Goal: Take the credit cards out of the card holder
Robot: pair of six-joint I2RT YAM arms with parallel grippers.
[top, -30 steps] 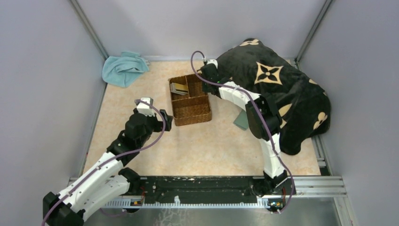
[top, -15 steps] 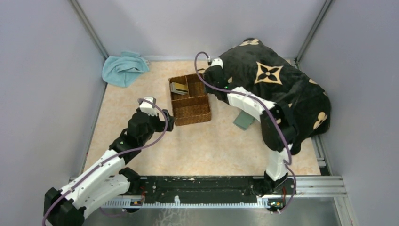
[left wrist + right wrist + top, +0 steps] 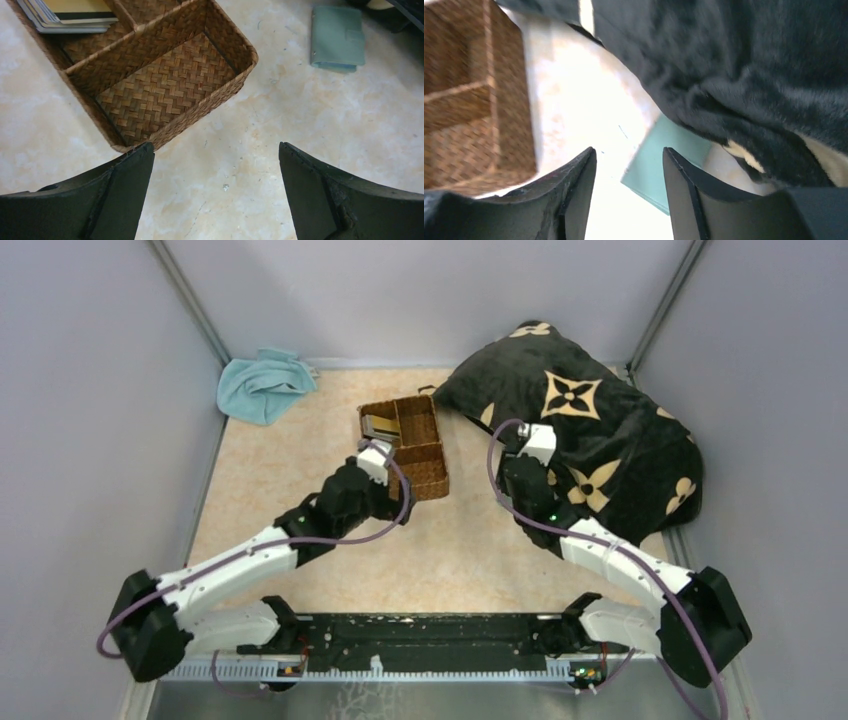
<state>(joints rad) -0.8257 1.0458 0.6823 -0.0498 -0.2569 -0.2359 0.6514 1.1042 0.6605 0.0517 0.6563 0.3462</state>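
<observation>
Here, left hand (image 3: 215, 148) spread wide by the basket (image 3: 200, 107), right hand (image 3: 629, 151) parted over the card holder (image 3: 659, 170).

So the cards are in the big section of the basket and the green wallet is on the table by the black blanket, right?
Not quite. The left wrist view shows the big section of the basket empty; the cards lie in a small section behind it. The wallet is on the table by the black blanket.
</observation>
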